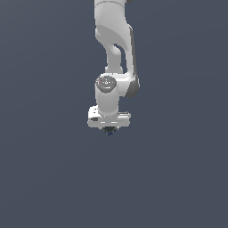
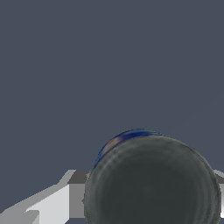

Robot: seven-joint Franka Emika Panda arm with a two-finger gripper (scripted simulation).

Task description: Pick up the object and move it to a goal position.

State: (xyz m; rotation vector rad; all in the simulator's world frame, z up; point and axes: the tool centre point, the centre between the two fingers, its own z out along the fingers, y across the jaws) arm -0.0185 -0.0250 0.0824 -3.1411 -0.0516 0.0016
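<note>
So here's what you've got: the object (image 1: 109, 130) is tucked right under the gripper (image 1: 109, 129), basically dead centre below the white hand in the exterior view. There's no sideways offset to fix, it sits straight along the arm's approach line, peeking out just beneath the hand's lower edge. It's roundish, so you don't have a long axis to line up with, and any wrist angle should work about as well as another.

In the wrist view the object (image 2: 131, 136) shows as a can, a thin blue sliver of its side with a reddish tint poking out behind its big round dark grey end (image 2: 153, 183), which faces the camera and fills most of the lower part of the picture. A pale finger (image 2: 48, 205) runs in on each side of it.

Honest caveat: I can't tell whether the jaws are already pinching the thing firmly. The fingertips show in the wrist view at the left and right of the can, up against it.

No goal marker shows anywhere on the flat grey floor (image 1: 178, 178), so you can't read the carry direction from here.
</note>
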